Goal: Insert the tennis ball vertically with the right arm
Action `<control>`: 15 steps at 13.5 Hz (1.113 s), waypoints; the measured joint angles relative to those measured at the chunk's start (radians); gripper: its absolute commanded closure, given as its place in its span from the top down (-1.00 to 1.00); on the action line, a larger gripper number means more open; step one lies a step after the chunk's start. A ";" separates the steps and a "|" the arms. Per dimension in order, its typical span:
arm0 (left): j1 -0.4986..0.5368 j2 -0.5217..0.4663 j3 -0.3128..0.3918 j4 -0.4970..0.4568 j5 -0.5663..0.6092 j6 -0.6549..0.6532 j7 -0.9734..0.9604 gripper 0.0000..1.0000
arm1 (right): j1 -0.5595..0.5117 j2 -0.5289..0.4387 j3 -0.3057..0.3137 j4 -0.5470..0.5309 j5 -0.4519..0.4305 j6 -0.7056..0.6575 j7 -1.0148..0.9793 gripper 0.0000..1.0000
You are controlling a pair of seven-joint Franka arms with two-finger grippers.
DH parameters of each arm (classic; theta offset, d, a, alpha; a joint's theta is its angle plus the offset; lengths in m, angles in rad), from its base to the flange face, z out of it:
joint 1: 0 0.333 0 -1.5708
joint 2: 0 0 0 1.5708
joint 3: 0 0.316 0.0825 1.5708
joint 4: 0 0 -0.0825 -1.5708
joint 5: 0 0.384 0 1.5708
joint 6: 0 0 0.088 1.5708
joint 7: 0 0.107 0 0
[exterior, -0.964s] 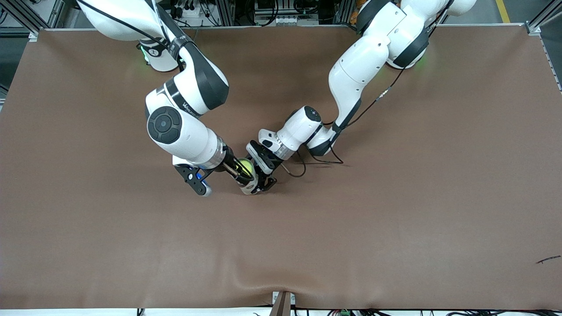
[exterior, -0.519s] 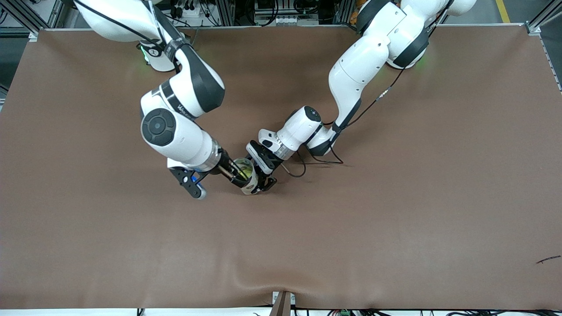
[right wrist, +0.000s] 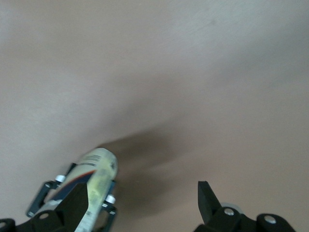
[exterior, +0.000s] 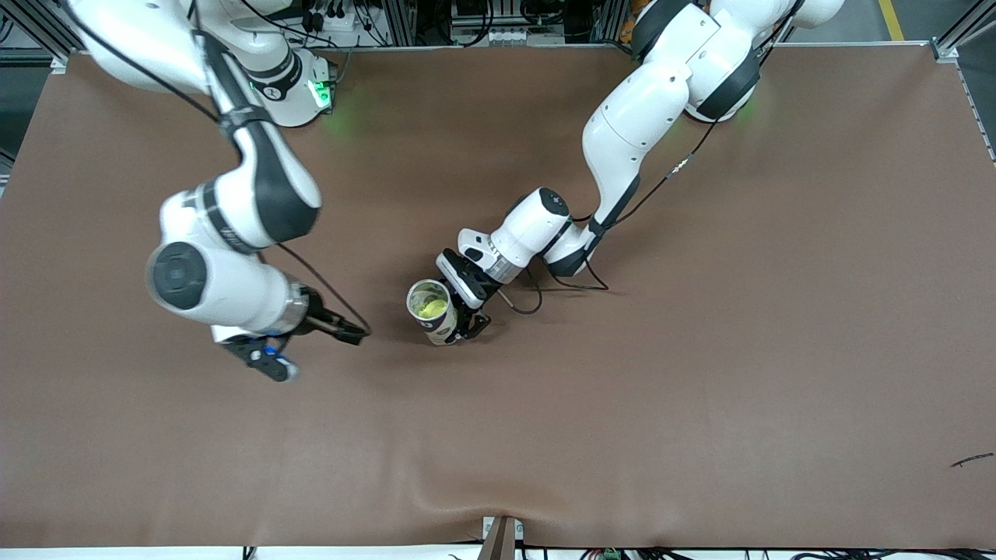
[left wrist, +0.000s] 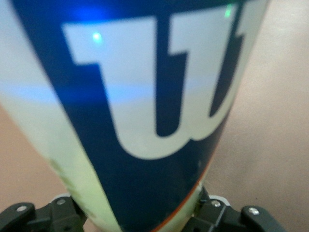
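While the tennis ball [exterior: 429, 308] sits inside the open-topped can [exterior: 433, 310], only its yellow-green top shows through the mouth of the container. That can stands upright near the middle of the brown tabletop [exterior: 700, 389], its blue and white label filling the left wrist view [left wrist: 145, 121]. Clenched around its lower part, the left pincer [exterior: 459, 319] grips the can from the side toward the left arm's end of the tabletop. Empty and with its fingers spread wide, the right pincer [exterior: 342, 330] hangs over bare tabletop toward the right arm's end, clear of the can. From the right wrist view, the can [right wrist: 96, 176] and the left pincer appear farther off.
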 measured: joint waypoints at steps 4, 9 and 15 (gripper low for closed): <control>0.000 0.000 0.000 0.000 0.000 0.000 0.000 0.64 | -0.066 -0.176 0.000 -0.111 -0.005 -0.073 -0.195 1.00; 0.000 0.000 0.000 0.000 0.000 0.000 0.000 0.66 | -0.112 -0.333 -0.163 -0.195 -0.014 -0.165 -0.556 1.00; 0.000 0.000 0.000 0.000 0.000 0.000 0.000 0.69 | -0.213 -0.448 -0.242 -0.192 -0.014 -0.262 -0.793 1.00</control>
